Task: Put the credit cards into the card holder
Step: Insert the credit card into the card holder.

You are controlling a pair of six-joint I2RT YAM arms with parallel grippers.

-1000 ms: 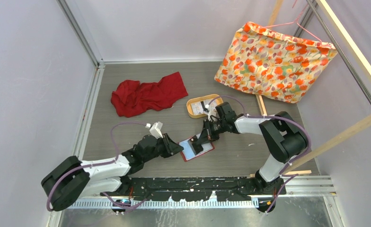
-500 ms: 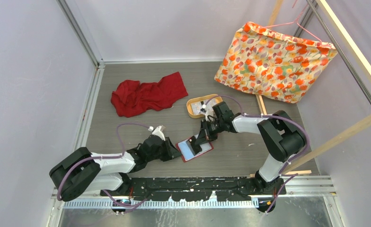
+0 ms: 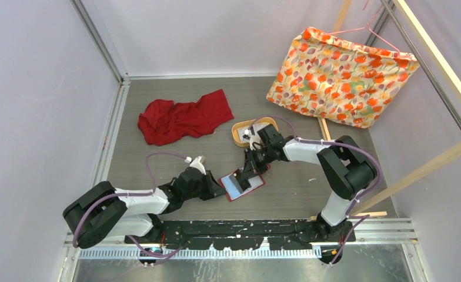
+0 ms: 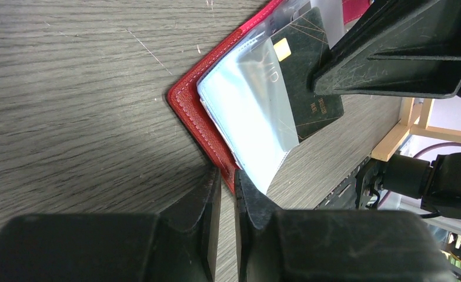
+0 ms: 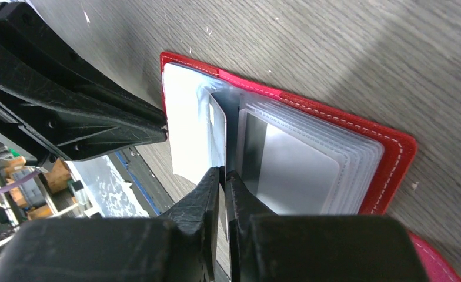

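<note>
The red card holder (image 3: pixel 244 187) lies open on the grey table, its clear pockets facing up. My left gripper (image 3: pixel 219 189) is shut on its near-left red edge (image 4: pixel 187 108), jaws pinching the leather (image 4: pixel 227 176). My right gripper (image 3: pixel 250 173) is shut on a dark credit card with a gold chip (image 4: pixel 307 76), which stands partly inside a clear pocket. In the right wrist view the card (image 5: pixel 217 126) shows edge-on between the jaws (image 5: pixel 223 172), over the card holder (image 5: pixel 357 120). More credit cards lie in the oval tan tray (image 3: pixel 239 134), mostly hidden by my right arm.
A crumpled red cloth (image 3: pixel 184 117) lies at the back left. A floral bag (image 3: pixel 340 73) hangs at the back right by a wooden frame (image 3: pixel 325 130). The black rail (image 3: pixel 246 232) runs along the near edge.
My left arm has dropped lower and kept its hold on the card holder. My right gripper and the card have stayed in about the same place, and so has the card holder.
</note>
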